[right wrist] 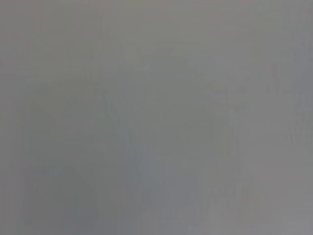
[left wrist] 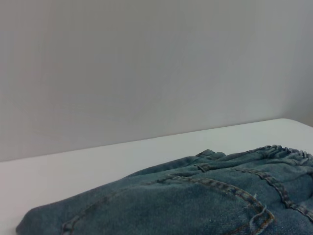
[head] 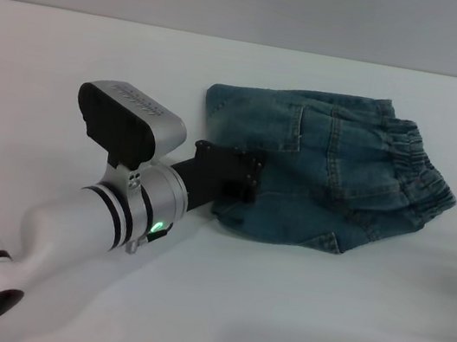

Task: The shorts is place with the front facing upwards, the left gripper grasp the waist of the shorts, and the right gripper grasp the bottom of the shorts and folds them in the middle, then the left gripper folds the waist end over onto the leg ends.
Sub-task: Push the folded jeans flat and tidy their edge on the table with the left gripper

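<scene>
Blue denim shorts [head: 333, 175] look soft and floppy; the black left gripper [head: 240, 177] touches their left edge, grip unclear.

Soft, even, diffuse light falls on the white counter [head: 342, 330], with no glare. A faint shadow lies under the shorts [head: 333, 175] at 6 o'clock. The head view is slightly soft. The right wrist view is a featureless grey blur.
</scene>
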`<move>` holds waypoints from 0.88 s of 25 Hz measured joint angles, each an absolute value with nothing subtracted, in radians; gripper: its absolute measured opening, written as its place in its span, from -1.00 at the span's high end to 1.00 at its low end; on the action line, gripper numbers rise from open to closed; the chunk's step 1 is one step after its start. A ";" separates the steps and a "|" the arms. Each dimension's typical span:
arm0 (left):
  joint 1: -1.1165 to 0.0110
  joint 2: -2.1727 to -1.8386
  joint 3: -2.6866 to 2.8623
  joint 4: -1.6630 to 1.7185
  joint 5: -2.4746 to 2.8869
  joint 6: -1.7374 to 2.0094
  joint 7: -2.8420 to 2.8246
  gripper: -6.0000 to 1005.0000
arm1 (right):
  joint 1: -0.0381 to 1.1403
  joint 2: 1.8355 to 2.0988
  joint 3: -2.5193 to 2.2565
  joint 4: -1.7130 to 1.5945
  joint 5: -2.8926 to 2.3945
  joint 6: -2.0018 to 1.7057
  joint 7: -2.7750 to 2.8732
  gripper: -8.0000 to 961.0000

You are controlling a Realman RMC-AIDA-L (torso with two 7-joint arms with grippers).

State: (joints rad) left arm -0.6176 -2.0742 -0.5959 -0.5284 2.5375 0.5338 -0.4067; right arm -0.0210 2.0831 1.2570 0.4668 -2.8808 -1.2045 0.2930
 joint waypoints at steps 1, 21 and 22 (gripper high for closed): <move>-0.620 -2.074 -0.603 -0.524 2.540 0.534 -0.401 0.94 | -0.021 2.083 1.254 0.468 -2.881 -1.204 0.293 0.90; -0.243 -2.068 -0.878 -0.676 2.534 0.900 -0.027 0.92 | -0.005 2.084 1.240 0.484 -2.813 -1.258 0.099 0.81; -0.243 -2.068 -0.878 -0.676 2.534 0.900 -0.027 0.92 | -0.005 2.085 1.237 0.484 -2.774 -1.259 0.093 0.81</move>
State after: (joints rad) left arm -0.2428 -2.0682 -0.8782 -0.6759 2.5341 0.8996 -0.0266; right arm -0.0053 2.0849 1.2371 0.4841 -2.7739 -1.2586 0.0931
